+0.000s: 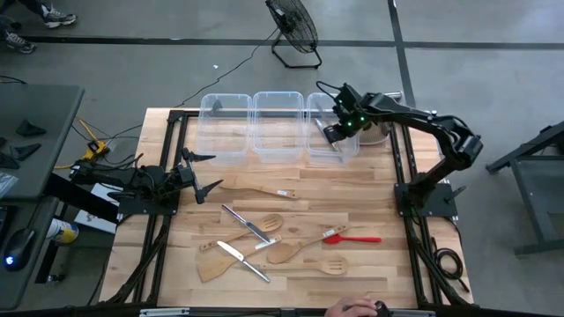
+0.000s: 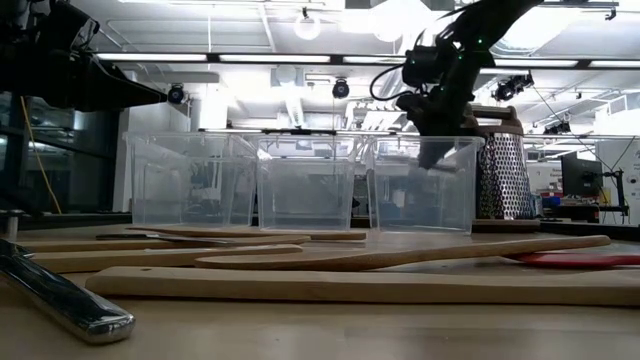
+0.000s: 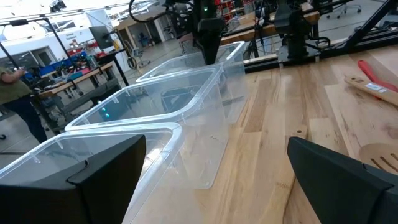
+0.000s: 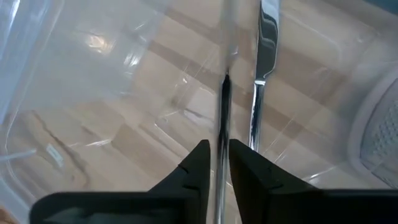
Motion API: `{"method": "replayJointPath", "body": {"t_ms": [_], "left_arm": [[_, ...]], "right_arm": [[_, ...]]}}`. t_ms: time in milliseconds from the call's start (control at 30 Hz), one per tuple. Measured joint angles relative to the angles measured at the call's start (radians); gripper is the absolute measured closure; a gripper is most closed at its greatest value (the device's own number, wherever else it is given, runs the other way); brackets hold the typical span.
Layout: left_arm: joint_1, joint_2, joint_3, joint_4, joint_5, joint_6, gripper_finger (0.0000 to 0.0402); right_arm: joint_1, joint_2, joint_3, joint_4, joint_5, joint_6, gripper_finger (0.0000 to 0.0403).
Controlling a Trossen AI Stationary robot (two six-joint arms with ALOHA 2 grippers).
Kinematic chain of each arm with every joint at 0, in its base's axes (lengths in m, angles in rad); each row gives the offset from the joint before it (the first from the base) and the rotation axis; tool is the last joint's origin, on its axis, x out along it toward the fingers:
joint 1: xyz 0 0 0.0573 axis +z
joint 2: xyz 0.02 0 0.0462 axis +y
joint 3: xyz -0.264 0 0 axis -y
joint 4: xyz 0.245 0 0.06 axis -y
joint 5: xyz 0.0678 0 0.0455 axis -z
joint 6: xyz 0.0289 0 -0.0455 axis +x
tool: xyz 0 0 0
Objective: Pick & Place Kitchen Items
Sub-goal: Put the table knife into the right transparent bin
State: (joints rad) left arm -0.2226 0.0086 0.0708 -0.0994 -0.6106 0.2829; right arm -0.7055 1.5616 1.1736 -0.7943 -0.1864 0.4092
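Observation:
My right gripper [image 1: 339,132] hangs over the rightmost clear tub [image 1: 333,150], at its rim in the low view [image 2: 435,155], shut on a thin silver knife [image 4: 222,106] seen edge-on. A second silver knife [image 4: 262,68] lies on that tub's floor beside it. My left gripper [image 1: 201,173] is open and empty at the table's left, fingers wide apart in its wrist view [image 3: 217,186]. On the near half of the table lie wooden spatulas [image 1: 260,187], wooden spoons [image 1: 295,250], silver knives [image 1: 245,222] and a red spatula [image 1: 354,238]. My right gripper pinches the silver knife [image 4: 219,140] between its two fingertips, thin edge toward the camera. The fingers point down into the tub, and the knife runs on past them along their line. Its far end [image 4: 227,43] is over the tub floor; whether it touches, I cannot tell.
Three clear tubs [image 1: 278,136] stand in a row at the far side. A metal box grater [image 2: 500,175] stands right of the rightmost tub. A slotted wooden spatula [image 1: 324,264] lies near the front. A person's hand [image 1: 352,308] shows at the near edge.

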Motion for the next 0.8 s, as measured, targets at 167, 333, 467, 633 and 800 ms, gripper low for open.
{"method": "replayJointPath", "body": {"t_ms": [167, 333, 467, 633, 800], "left_arm": [[0.0, 0.0, 0.0, 0.0, 0.0, 0.0, 0.0014], [0.0, 0.0, 0.0, 0.0, 0.0, 0.0, 0.0014], [0.0, 0.0, 0.0, 0.0, 0.0, 0.0, 0.0014], [0.0, 0.0, 0.0, 0.0, 0.0, 0.0, 0.0014], [0.0, 0.0, 0.0, 0.0, 0.0, 0.0, 0.0014]], "right_arm": [[0.002, 0.0, 0.0, -0.009, -0.007, -0.004, 0.0339], [0.012, -0.005, 0.0, -0.009, -0.008, -0.001, 0.0338], [0.018, -0.053, 0.0, 0.009, -0.036, 0.006, 0.0333], [0.052, -0.133, 0.0, 0.014, -0.047, 0.006, 0.0333], [0.122, -0.222, -0.006, 0.016, -0.029, 0.028, 0.0327]]}}
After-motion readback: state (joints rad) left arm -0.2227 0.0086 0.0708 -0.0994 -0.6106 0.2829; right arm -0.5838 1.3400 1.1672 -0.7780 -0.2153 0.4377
